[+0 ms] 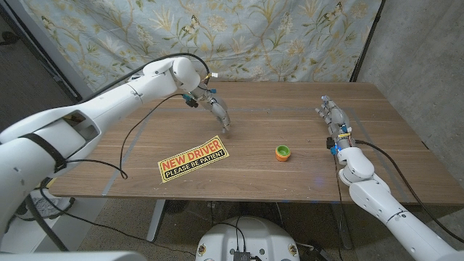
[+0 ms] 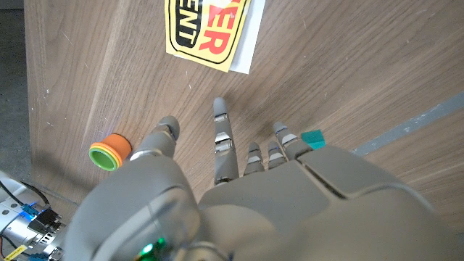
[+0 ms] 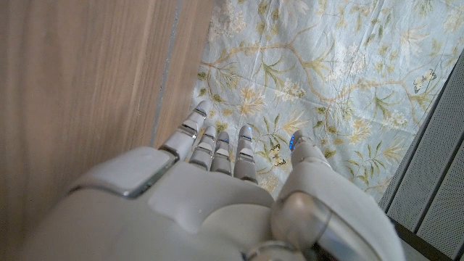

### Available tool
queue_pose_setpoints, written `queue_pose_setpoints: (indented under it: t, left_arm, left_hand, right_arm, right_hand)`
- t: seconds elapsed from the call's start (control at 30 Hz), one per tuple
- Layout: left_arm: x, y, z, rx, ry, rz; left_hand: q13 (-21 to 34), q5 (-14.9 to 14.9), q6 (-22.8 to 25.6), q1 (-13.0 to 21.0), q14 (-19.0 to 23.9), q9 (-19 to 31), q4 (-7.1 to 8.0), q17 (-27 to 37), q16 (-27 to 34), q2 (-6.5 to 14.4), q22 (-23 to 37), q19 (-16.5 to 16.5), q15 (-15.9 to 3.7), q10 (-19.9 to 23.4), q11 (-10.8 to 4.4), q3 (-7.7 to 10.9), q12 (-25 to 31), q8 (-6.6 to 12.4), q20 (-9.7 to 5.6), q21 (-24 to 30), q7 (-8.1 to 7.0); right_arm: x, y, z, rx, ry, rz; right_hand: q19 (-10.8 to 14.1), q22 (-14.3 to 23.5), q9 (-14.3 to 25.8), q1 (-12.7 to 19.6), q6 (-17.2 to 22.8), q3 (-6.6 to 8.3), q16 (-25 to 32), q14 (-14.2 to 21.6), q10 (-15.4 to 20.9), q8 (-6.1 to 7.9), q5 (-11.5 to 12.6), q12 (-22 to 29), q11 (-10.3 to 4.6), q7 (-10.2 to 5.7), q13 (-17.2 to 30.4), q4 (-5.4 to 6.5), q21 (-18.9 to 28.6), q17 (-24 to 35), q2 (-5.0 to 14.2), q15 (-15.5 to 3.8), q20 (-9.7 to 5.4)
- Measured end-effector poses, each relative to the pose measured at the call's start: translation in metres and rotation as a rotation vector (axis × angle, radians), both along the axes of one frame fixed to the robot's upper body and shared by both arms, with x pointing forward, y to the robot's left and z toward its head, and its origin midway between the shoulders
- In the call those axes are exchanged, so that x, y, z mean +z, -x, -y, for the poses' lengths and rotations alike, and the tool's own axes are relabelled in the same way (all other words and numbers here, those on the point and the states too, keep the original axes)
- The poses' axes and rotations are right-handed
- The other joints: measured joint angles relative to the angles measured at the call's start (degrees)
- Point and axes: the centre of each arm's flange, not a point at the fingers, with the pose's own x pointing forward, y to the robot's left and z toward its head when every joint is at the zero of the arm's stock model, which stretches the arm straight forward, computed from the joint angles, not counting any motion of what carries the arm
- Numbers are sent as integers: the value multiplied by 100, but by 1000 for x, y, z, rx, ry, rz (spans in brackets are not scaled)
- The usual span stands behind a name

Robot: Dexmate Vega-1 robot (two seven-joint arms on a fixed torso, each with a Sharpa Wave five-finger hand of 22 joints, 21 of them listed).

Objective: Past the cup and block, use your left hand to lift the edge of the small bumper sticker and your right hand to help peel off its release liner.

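The thin, bendy bumper sticker (image 1: pixel 193 159) lies flat well to the left of the orange cup (image 1: pixel 283 152), so we should pick at its white corner with our empty, spread left hand (image 1: pixel 217 112)

Head view looks down over the bench (image 1: pixel 290 174); left wrist view, close above it, shares the sticker (image 1: pixel 193 160)
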Motion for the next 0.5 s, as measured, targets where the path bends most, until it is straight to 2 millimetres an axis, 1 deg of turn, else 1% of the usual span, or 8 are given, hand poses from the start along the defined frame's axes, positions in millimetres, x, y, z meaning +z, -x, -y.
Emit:
queue_pose_setpoints:
  t: [0.1, 0.2, 0.23, 0.37, 0.43, 0.5]
  left_arm:
    - [1, 2, -1, 4, -2, 21]
    - [0, 6, -1, 2, -4, 39]
    - [0, 6, -1, 2, -4, 39]
    - [-3, 10, -2, 5, -11, 56]
    - [-4, 11, -2, 8, -19, 69]
    - [-6, 13, -2, 9, -31, 84]
  left_hand:
    - [-6, 0, 51, 0, -73, 0, 0, 0, 0, 0, -7, -59, 67, -30, 30, 0, 0, 0, 59, 0, -15]
    - [-17, 22, 190, 23, -133, 0, 0, 0, 0, 23, -7, -140, 70, -42, 42, 0, 0, 14, 100, -38, -35]
    - [-17, 22, 211, 23, -159, 0, 0, -8, 0, 23, -7, -153, 78, -51, 51, 0, 0, 35, 88, -38, -56]
    - [-16, 22, 237, 33, -182, 0, 0, -13, 0, 33, -7, -161, 98, -94, 94, 0, -44, 34, 80, -38, -23]
    - [-16, 22, 167, 45, -233, -22, 0, -13, 0, 44, -6, -193, 86, -124, 124, 0, -44, -6, 48, -38, -13]
    - [-16, 22, 146, 45, -231, -28, 0, -13, 0, 44, -6, -192, 88, -133, 133, 0, -44, -21, 49, -38, 6]
  right_arm:
    - [0, 0, 1, -1, -1, 0]
    - [-1, 1, 2, -3, -4, 1]
    - [-1, 1, 2, -3, -4, 0]
    - [-2, 1, 3, -3, -6, 1]
    - [-3, 1, 3, -3, -7, -1]
    - [-4, 1, 4, -2, -9, -1]
  right_hand:
    - [0, 0, 0, 0, 0, 0, 0, 0, 0, 0, 0, 0, 0, 0, 0, 0, 0, 3, 0, 0, 0]
    - [-25, 0, 0, 0, 0, 0, 0, 0, 0, 0, 0, 0, 0, 0, 0, 0, 0, 14, 0, 0, 24]
    - [-25, 0, 0, 0, 0, 0, 0, 0, 0, 0, 0, 0, 0, 0, 0, 0, 0, 14, 0, 0, 24]
    - [-22, 0, 0, 0, 23, 0, 0, 0, 0, 0, 0, 0, 0, -23, 0, 0, 0, 14, 0, 0, 23]
    - [-2, 0, 0, 0, 33, 0, 0, 0, 0, 0, 0, 0, 0, -32, 0, 0, 0, 14, 0, 0, 42]
    - [-2, 0, 0, 0, 33, 0, 0, 0, 0, 0, 0, 0, 0, -32, 0, 0, 0, 14, 0, 0, 42]
